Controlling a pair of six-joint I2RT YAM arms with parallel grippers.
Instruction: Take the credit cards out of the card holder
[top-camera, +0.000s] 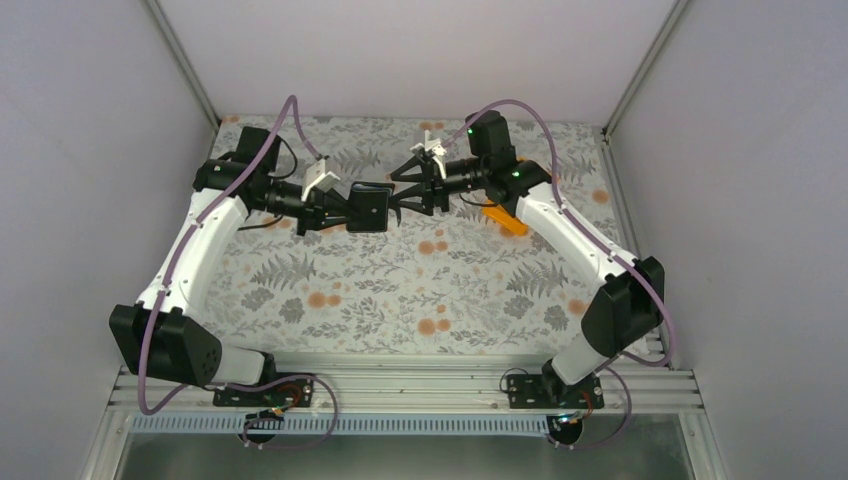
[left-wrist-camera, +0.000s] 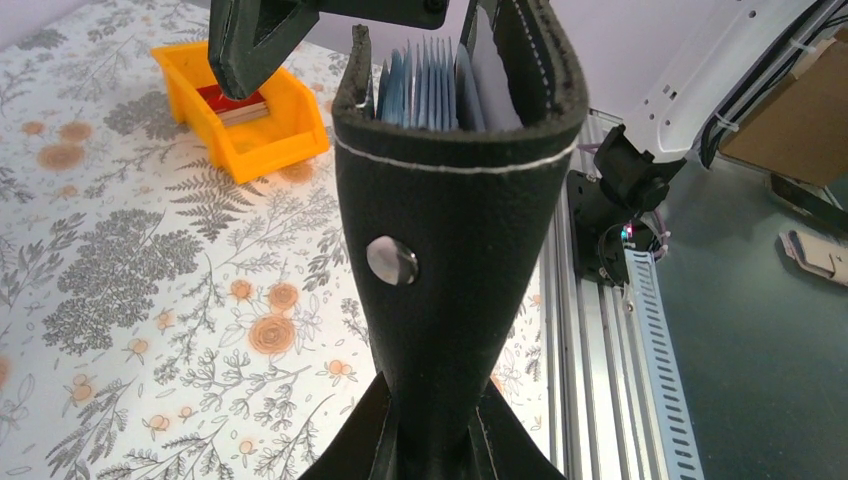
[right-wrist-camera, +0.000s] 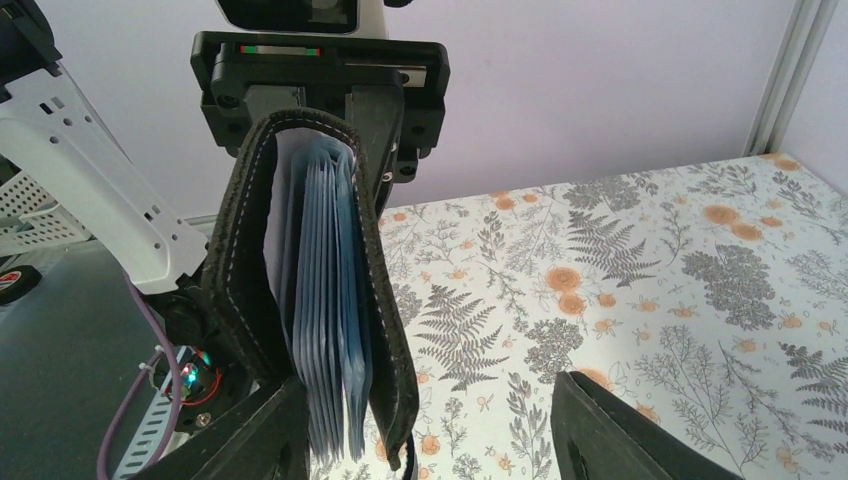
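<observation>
The card holder (top-camera: 368, 209) is a black bifold wallet held in the air above the table by my left gripper (top-camera: 348, 211), which is shut on its folded end (left-wrist-camera: 437, 400). Its open end shows grey-blue pockets (left-wrist-camera: 425, 88) and a metal snap (left-wrist-camera: 391, 261). My right gripper (top-camera: 402, 195) is open. In the right wrist view (right-wrist-camera: 430, 440) the wallet's open edge (right-wrist-camera: 320, 300) hangs between the jaws, close to the left finger (right-wrist-camera: 240, 440). No red card shows in the pockets. A red credit card (left-wrist-camera: 232, 101) lies in the orange bin (left-wrist-camera: 262, 135).
The orange bin (top-camera: 507, 220) sits on the floral table at the right, partly under my right arm. The aluminium rail (top-camera: 400, 385) with the arm bases runs along the near edge. White walls close in the sides and back.
</observation>
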